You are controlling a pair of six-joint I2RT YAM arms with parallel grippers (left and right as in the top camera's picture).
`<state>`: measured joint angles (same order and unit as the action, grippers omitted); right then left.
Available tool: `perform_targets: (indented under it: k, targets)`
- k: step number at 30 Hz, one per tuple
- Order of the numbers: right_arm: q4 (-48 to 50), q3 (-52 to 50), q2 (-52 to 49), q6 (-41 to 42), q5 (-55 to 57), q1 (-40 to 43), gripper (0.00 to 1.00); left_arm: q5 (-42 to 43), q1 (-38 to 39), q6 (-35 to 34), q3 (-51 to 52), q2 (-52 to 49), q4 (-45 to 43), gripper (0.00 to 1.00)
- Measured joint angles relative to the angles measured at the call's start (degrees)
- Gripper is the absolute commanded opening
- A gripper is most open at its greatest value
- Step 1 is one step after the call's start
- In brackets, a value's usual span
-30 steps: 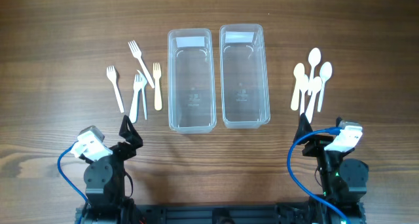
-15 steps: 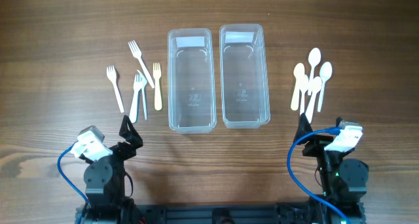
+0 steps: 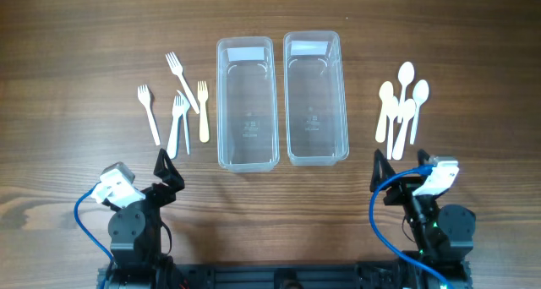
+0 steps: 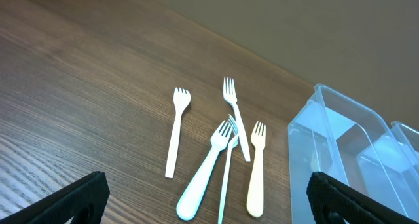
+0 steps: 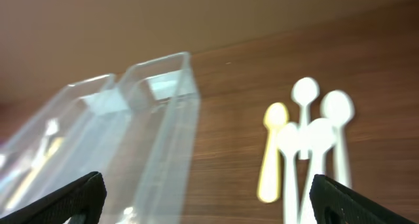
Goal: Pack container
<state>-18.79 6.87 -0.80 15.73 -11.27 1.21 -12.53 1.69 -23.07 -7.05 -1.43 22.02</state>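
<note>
Table [image 3: 84, 35]: brown wood-grain surface, matte.
Left gripper [image 3: 169, 169]: black fingers spread apart, near the front edge, just short of the forks.
Forks [image 3: 177, 120]: five, flat smooth plastic, four white and one cream, loosely fanned left of the containers.
Containers [image 3: 247, 103]: two clear rectangular plastic tubs with rounded corners, side by side at table centre.
Spoons [image 3: 407, 110]: five, oval bowls, white with one cream, clustered right of the containers.
Right gripper [image 3: 382, 172]: fingers spread apart, just short of the spoons.
Change: right gripper has swung slightly left since a second ago; everything else is unmoved.
</note>
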Motion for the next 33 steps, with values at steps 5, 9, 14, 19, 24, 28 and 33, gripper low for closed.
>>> perform_targets:
  k: [5, 9, 14, 19, 24, 28, 33]
  targets:
    - [0.0, 0.0, -1.1, 4.0, -8.8, 0.0, 1.0, 4.2, 0.0, 0.0, 0.0, 0.0, -0.2, 1.0]
    - [-0.9, 3.5, -5.1, 4.2, -11.2, 0.0, 1.0, 12.2, 0.0, -0.1, 0.0, 0.0, 0.2, 0.99]
    - [-6.3, 19.8, -19.2, 3.1, -11.2, 0.0, 1.0, 18.8, 0.0, -0.4, -1.6, -0.3, 2.0, 1.0]
    - [-18.1, 37.5, -39.2, -0.9, -11.2, 0.0, 1.0, 19.5, 0.0, -0.4, -12.5, -10.8, 8.2, 1.0]
    - [-27.6, 50.8, -52.8, -7.1, -11.1, 0.0, 1.0, 19.5, 0.0, 0.4, -26.4, -30.4, 12.9, 1.0]
    - [-28.3, 53.7, -59.5, -9.0, -11.3, 0.0, 1.0, 19.4, 0.0, 3.4, -40.2, -47.6, 18.6, 1.0]
    - [-27.9, 54.1, -67.9, -6.3, -5.5, 0.0, 0.98, 19.1, 0.0, 4.9, -48.2, -62.0, 22.7, 1.0]
